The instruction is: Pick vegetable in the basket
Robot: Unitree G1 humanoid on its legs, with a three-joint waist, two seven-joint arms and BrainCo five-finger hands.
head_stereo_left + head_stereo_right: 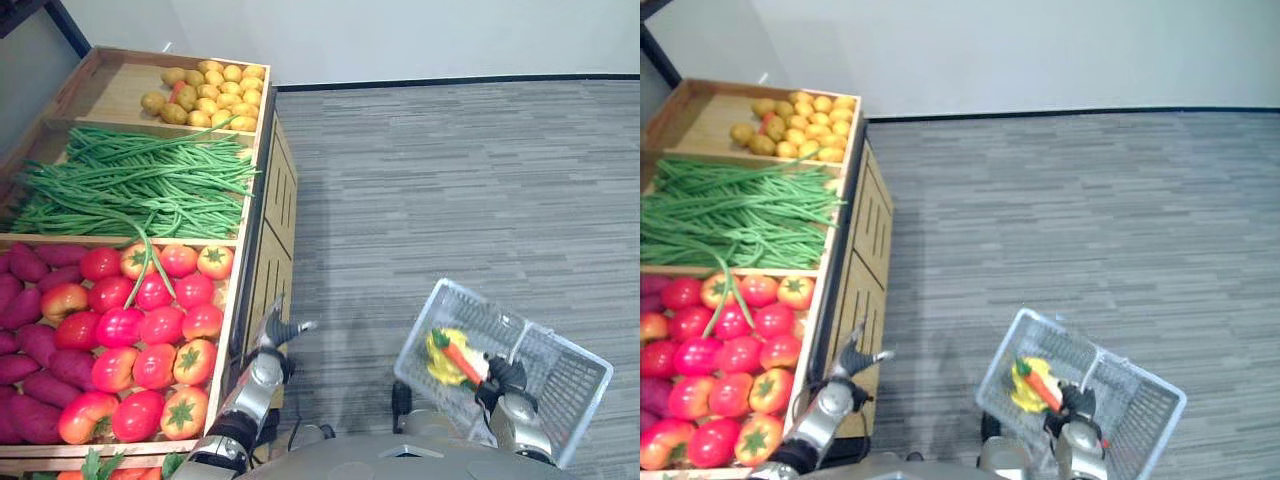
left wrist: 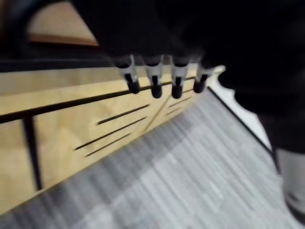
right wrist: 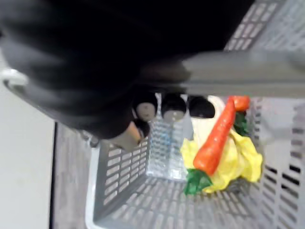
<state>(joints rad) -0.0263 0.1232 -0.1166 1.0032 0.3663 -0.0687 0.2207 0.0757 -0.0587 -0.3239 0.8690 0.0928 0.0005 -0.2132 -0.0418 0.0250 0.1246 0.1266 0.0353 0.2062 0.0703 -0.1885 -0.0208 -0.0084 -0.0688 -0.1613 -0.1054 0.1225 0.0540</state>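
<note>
Right robot hand (image 1: 497, 381), curled round the handle (image 3: 238, 71), partly hides basket (image 1: 572, 392).

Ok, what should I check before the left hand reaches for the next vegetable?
1. White mesh plastic basket gripped at its grey handle by the right hand: ok.
2. Left hand open, empty: ok.
3. Orange carrot and yellow leafy vegetable inside the basket: ok.
4. Free room in the basket: ok.
5. Left hand above the red tomatoes: not ok, it hangs beside the wooden stand.
</note>
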